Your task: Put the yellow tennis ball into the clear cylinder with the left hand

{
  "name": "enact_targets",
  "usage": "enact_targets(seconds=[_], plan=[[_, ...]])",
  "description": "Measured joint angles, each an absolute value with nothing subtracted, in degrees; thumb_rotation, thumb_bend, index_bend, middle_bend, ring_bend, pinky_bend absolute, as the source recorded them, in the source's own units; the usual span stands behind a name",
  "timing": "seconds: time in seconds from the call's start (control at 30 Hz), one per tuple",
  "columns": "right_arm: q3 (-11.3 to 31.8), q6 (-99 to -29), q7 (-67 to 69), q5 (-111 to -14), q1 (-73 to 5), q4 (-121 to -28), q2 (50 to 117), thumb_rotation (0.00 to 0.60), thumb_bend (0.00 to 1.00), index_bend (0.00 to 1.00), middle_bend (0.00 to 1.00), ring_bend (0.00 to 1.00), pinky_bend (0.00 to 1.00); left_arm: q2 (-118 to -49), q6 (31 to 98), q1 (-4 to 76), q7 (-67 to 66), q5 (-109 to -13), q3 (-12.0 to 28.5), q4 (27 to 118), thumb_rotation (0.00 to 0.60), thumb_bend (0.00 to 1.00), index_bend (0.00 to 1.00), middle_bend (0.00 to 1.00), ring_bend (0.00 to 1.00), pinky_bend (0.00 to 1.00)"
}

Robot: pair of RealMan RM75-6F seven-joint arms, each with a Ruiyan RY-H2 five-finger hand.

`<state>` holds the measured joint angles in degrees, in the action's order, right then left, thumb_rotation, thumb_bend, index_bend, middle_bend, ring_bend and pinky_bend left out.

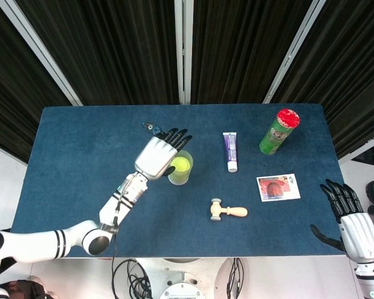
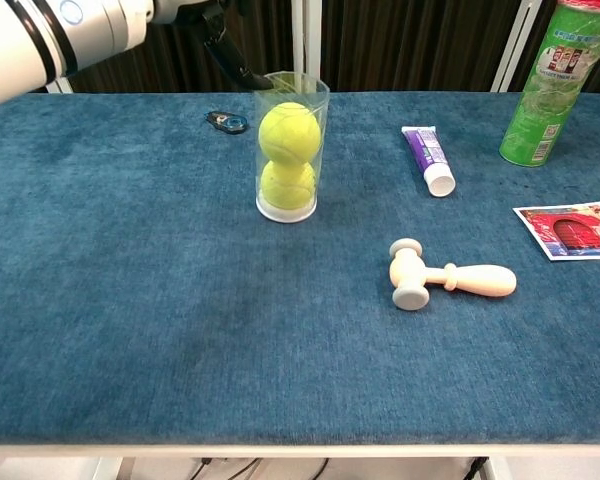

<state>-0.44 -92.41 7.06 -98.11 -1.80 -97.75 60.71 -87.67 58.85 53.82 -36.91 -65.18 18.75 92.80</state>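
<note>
The fuzzy yellow ball (image 2: 289, 132) is sitting in the clear round cylinder (image 2: 291, 160). The left hand (image 1: 157, 156) is hovering beside, fingers wide, holding nothing.

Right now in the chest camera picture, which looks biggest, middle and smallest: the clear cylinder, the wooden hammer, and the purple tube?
1. clear cylinder, tallest and bulkiest.
2. wooden hammer, though it lies nearer the camera, so that helps it.
3. purple tube, smallest, but farther back.

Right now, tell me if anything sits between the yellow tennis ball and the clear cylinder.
Nothing does. The upper tennis ball is already inside the clear cylinder, resting on a second ball. The left hand is beside the rim, fingers spread, holding nothing.
</note>
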Motion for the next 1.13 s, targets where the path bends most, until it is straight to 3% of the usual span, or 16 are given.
enact_targets(seconds=[0.13,0.33,0.53,0.77,1.13], plan=[[-0.5,-92.3,7.0,-98.1,-1.8,-97.8,60.7,0.6,0.18,0.0,0.0,0.0,0.0,-86.0,61.0,53.1,-37.4,-66.0,18.4,94.7,0.6,0.18,0.14,0.11,0.12,0.29],[-0.5,-92.5,6.7,-98.5,-1.8,-97.9,60.8,0.6,0.18,0.0,0.0,0.0,0.0,-80.0,69.6,47.7,-39.5,-71.3,15.4,98.9,0.6,0.15,0.15,0.13,0.07,0.17],[-0.6,-92.5,5.6,-99.2,-1.8,-98.5,61.0,0.6,0.18,0.0,0.0,0.0,0.0,-71.9,79.5,35.6,-39.3,-75.4,7.5,106.4,0.6,0.14,0.05,0.01,0.0,0.0],[-1.4,-93.3,4.2,-101.3,-1.4,-98.7,61.4,0.6,0.18,0.0,0.0,0.0,0.0,-68.0,91.2,20.2,-30.4,-83.6,-4.5,106.9,0.6,0.14,0.04,0.0,0.0,0.0],[-2.1,-91.9,2.0,-102.4,-1.8,-98.8,62.3,0.6,0.18,0.0,0.0,0.0,0.0,-70.6,96.5,9.8,-19.1,-88.5,-8.8,96.1,0.6,0.14,0.04,0.0,0.0,0.0]])
